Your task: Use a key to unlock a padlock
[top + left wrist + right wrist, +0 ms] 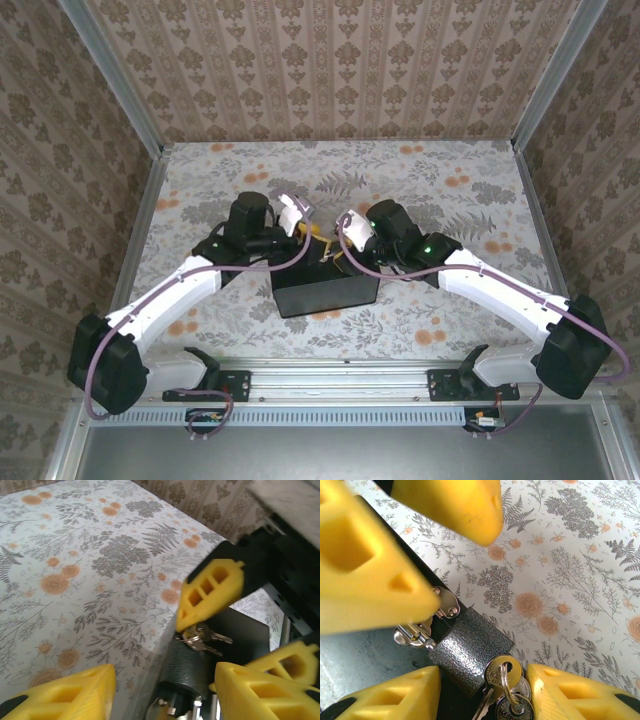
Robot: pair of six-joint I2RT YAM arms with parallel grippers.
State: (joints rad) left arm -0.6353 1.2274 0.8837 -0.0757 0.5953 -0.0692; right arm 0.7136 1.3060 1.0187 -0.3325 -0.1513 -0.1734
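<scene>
A grey textured padlock (pixel 470 650) hangs on the silver hasp (pixel 420 630) of a black box (pixel 325 292). A small bunch with the key (pixel 507 685) on a ring lies at the padlock's lower end; I cannot tell if one sits in the keyhole. My right gripper (pixel 484 672) is open, its yellow fingers (pixel 390 695) either side of the padlock's lower end and the keys. My left gripper (pixel 165 672) is open around the padlock (pixel 187 665), with a gap on its left side. The keys (pixel 200 637) show beyond it under a right fingertip (pixel 210 590). Both grippers, left (pixel 300 222) and right (pixel 340 235), meet over the box.
The box stands near the middle of a floral-patterned table (pixel 450 190) with patterned walls on three sides. The left gripper's yellow fingers (pixel 365 565) crowd close above the hasp in the right wrist view. Open tabletop (pixel 75 570) lies to the left of the box.
</scene>
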